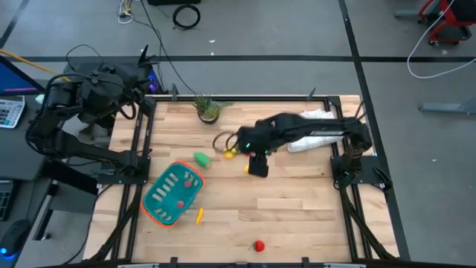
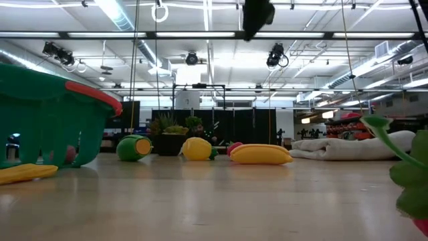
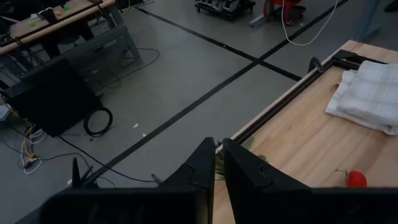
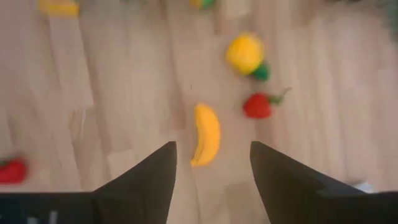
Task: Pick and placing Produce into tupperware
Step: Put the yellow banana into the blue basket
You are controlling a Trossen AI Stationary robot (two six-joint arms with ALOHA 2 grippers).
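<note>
Right wrist view shows the banana (image 4: 206, 142) on bare wood, framed between the spread fingers of the right gripper (image 4: 211, 163) above it. A lemon (image 4: 245, 53) and red piece (image 4: 257, 106) lie near. The teal basket (image 1: 173, 194) stands well apart. The left gripper (image 3: 214, 168), fingers pressed together, waits beyond the table edge.

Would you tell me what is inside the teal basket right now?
The teal basket holds small red pieces; its slotted walls hide whatever else lies deeper.

Both arms are matte black, jointed, with a small green light on the right arm (image 1: 297, 132).
</note>
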